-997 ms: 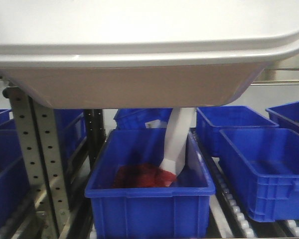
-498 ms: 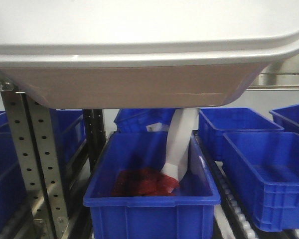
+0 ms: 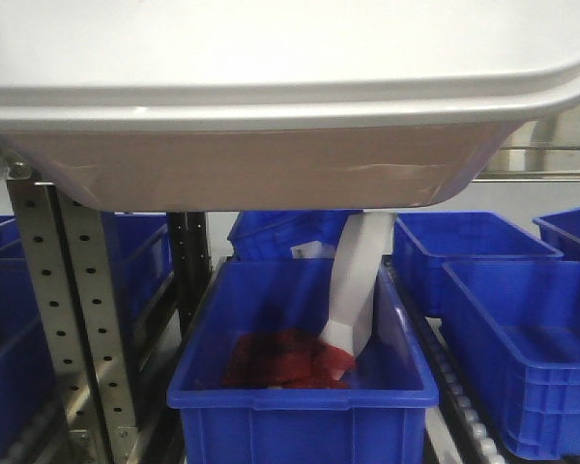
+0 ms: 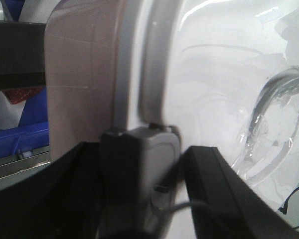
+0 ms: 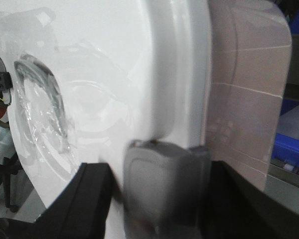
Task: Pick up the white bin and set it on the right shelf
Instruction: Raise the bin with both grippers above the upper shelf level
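behind the white bin (image 3: 271,164), the blue bins (image 3: 304,387) and perforated post (image 3: 63,319) have slid sideways and loomed larger, so the robot is probably nearing them. the tub stays aloft across the front view, with the left claw (image 4: 139,199) and right claw (image 5: 159,199) each clamped on its rim.

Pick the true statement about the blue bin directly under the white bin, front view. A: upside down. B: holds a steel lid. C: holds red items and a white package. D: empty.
C: red items and a leaning white package sit inside the blue bin below the white bin.
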